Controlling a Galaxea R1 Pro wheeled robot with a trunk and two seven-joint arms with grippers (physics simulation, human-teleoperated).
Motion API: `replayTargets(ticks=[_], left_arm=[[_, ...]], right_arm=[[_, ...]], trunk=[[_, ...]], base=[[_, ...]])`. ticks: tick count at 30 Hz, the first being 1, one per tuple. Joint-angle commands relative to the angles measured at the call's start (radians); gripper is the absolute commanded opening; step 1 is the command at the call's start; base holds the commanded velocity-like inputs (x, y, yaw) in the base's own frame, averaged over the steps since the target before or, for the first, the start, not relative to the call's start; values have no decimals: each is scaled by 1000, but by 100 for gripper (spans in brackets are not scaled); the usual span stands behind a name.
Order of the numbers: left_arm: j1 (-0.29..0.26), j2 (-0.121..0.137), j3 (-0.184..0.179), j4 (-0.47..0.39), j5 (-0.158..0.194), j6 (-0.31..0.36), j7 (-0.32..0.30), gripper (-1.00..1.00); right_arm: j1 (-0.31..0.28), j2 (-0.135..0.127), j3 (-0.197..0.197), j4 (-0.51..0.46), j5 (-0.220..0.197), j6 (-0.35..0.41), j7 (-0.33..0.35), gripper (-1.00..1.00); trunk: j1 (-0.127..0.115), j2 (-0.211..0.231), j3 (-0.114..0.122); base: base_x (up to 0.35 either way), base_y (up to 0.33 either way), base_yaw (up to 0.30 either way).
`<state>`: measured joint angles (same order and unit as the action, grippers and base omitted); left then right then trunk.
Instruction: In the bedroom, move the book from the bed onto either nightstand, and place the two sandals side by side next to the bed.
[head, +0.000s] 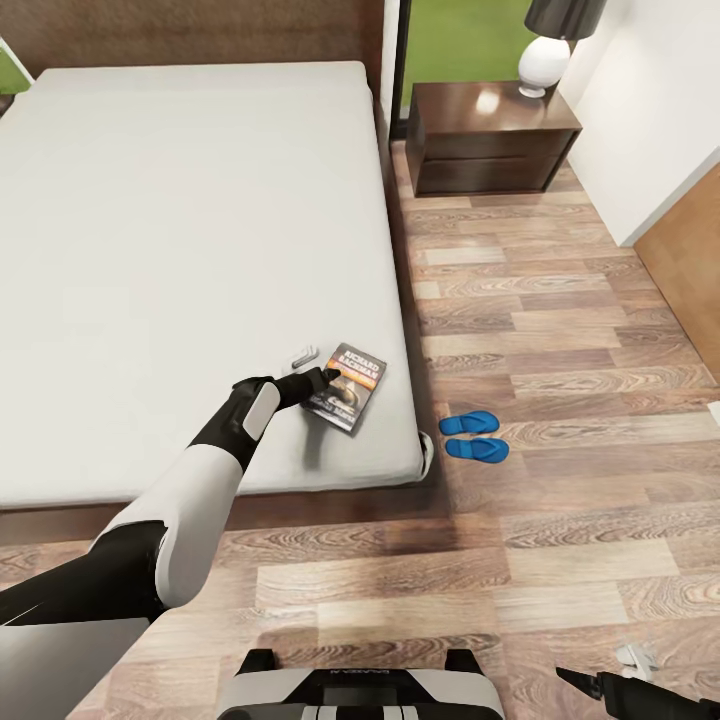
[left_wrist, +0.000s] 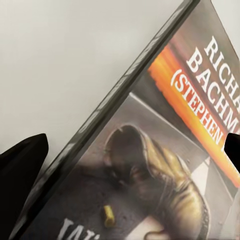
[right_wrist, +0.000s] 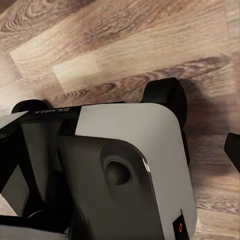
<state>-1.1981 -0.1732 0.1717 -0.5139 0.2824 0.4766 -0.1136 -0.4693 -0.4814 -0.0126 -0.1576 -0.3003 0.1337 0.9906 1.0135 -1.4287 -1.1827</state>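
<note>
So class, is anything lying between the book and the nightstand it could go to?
Nothing visible does. The book lies near the bed's right edge under the left gripper; mattress and floor stretch up to the nightstand. The sandals lie on the floor off that line.

Open wood floor (head: 560, 300) runs from the sandals (head: 473, 436) to the nightstand (head: 490, 140).

The grey paperback book (head: 350, 387) looked glossy, the white mattress (head: 180, 250) matt cloth, the dark wooden nightstand (head: 490, 135) polished.
</note>
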Motion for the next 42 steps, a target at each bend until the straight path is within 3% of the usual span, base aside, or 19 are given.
replayTargets(ticks=[1,23,34,42], left_arm=[[0,-1,8,0,-5,10,0,100],[0,-1,8,0,-5,10,0,100],[0,-1,8,0,-5,11,0,100],[0,-1,8,0,-5,11,0,100]], right_arm=[[0,0,-1,0,-5,10,3,100],[0,0,-1,0,-5,10,3,100],[0,0,-1,0,-5,10,3,100],[0,0,-1,-1,-5,10,3,100]], trunk=[[0,0,-1],[0,0,-1],[-42,77,34],[-42,77,34]], base=[[-35,0,0],[-2,0,0],[0,0,0],[0,0,0]])
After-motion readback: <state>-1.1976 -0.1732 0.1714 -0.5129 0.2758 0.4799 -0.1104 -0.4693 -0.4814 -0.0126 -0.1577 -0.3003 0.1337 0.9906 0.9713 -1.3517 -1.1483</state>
